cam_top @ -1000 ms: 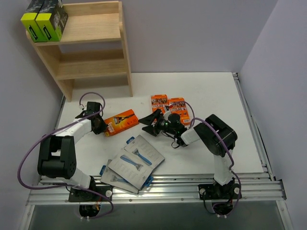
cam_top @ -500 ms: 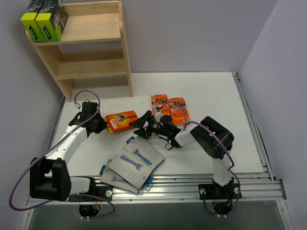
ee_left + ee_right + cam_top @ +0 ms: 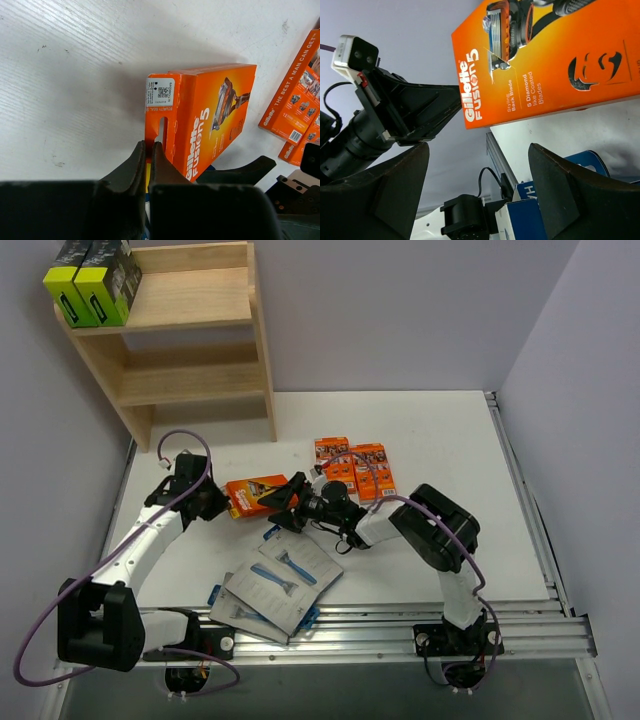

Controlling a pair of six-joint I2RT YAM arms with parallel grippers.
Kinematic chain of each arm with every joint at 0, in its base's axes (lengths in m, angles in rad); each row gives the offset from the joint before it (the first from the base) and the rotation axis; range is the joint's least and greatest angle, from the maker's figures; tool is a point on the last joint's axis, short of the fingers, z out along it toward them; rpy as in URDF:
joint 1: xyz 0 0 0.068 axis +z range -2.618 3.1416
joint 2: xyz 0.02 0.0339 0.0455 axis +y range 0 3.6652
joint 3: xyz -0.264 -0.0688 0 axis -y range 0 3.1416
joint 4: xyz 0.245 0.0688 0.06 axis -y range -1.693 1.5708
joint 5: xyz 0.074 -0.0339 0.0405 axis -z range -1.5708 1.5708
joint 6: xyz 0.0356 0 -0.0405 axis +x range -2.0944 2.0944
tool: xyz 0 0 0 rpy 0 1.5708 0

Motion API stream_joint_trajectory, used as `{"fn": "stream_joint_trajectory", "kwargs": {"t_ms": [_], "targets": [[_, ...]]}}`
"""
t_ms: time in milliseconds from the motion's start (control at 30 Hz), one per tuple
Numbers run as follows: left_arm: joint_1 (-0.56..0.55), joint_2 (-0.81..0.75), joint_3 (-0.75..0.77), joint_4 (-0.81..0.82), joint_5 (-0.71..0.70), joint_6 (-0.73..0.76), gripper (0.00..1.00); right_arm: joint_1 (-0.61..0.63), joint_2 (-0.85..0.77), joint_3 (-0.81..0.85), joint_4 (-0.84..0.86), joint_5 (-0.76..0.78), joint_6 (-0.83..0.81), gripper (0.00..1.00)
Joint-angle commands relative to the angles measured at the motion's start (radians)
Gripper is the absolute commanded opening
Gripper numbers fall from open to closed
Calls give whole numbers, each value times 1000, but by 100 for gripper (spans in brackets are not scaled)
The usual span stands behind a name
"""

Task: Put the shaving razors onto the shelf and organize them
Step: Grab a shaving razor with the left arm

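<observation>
Shaving razors [image 3: 95,280] are only partly shelved: two black boxes [image 3: 110,278] with lime-green sides stand on the top tier of the shelf [image 3: 262,360], at the upper left of the overhead frame; the rest of that tier and the lower tier show bare wood; everything else but one held orange pack sits on the table [image 3: 440,430]. Two orange packs [image 3: 352,468] lie side by side at centre; grey cards [image 3: 285,585] with the blue razor lie overlapped at lower centre; so most of the sorting is, by my judgement, left to do.

A third orange pack [image 3: 252,495] is left of centre, pinched by its hang-tab end in the left gripper [image 3: 205,502], whose fingers are closed tight on the card; it is held clear of the table. The right gripper [image 3: 283,502] is at the pack's other end with its fingers spread wide, gripping nothing.

Against the frame a second earlier, the right gripper has slid leftward from beside the orange pair to the held pack and spread wider; the left arm has stretched out; the pack, then slanted, now sits nearly level.
</observation>
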Motion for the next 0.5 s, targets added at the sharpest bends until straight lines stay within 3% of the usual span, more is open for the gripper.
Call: {"fn": "stream_joint_trajectory", "kwargs": {"t_ms": [0, 467], "targets": [[-13, -38, 56, -2, -18, -32, 2, 15, 12, 37, 15, 14, 12, 76], [-47, -34, 110, -10, -13, -67, 2, 38, 64, 81, 26, 34, 50, 78]]}}
